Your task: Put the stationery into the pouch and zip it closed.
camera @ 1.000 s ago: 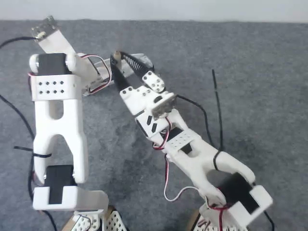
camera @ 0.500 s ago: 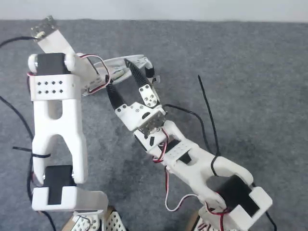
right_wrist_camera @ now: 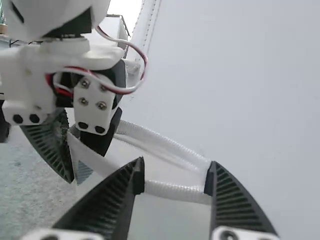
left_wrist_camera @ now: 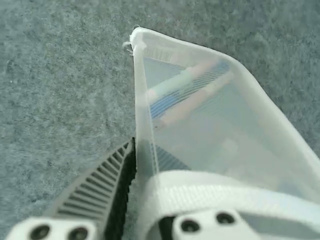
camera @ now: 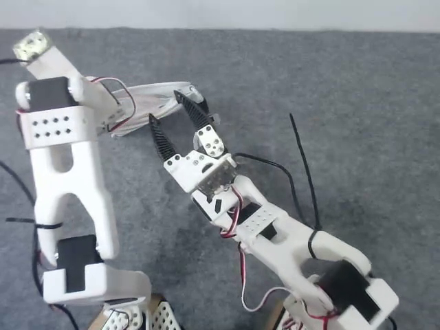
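Observation:
A translucent white pouch (left_wrist_camera: 220, 135) holds several pens (left_wrist_camera: 187, 87), one with a blue and green barrel. My left gripper (left_wrist_camera: 145, 167) is shut on the pouch's zipper edge, holding it off the grey carpet. From above, the pouch (camera: 155, 96) sticks out from under the left arm toward the middle. My right gripper (camera: 163, 105) is open just in front of it, one black finger on each side of the pouch's end. In the right wrist view the pouch's white zipper edge (right_wrist_camera: 167, 190) runs across between the open fingers (right_wrist_camera: 112, 197), with the left gripper (right_wrist_camera: 70, 145) beyond.
Grey carpet (camera: 357, 103) covers the table. A thin black cable (camera: 302, 172) stands up beside the right arm. Red and white wires (camera: 113, 89) loop at the left arm's wrist. The arms' bases (camera: 130, 313) sit at the near edge.
My right gripper went from shut at the pouch's end to open and drew back slightly. The left arm shifted left, carrying the pouch with it.

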Action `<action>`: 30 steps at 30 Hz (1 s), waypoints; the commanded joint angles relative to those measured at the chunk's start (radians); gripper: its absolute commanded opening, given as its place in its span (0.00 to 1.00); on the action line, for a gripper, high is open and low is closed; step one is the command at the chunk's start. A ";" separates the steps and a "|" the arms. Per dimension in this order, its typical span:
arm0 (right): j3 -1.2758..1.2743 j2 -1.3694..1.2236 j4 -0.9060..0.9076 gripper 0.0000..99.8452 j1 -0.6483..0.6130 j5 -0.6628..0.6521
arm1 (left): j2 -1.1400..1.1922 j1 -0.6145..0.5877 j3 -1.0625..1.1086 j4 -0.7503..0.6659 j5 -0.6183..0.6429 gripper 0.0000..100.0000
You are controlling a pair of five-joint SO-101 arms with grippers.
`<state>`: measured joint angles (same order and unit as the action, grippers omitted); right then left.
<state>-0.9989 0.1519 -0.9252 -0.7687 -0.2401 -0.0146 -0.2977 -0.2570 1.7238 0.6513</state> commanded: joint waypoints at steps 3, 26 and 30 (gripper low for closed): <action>0.051 0.030 0.213 0.18 0.007 0.038 | -0.031 -0.100 -0.074 0.020 0.003 0.01; 0.549 0.019 1.402 0.18 0.105 0.394 | -0.031 -0.213 -0.074 0.017 0.081 0.01; 0.612 0.015 1.544 0.18 0.104 0.439 | -0.031 -0.212 -0.074 0.017 0.081 0.01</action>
<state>-0.4757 0.1458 0.5340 -0.6767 0.1665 -0.0130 -0.5048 -0.2739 1.7238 0.7188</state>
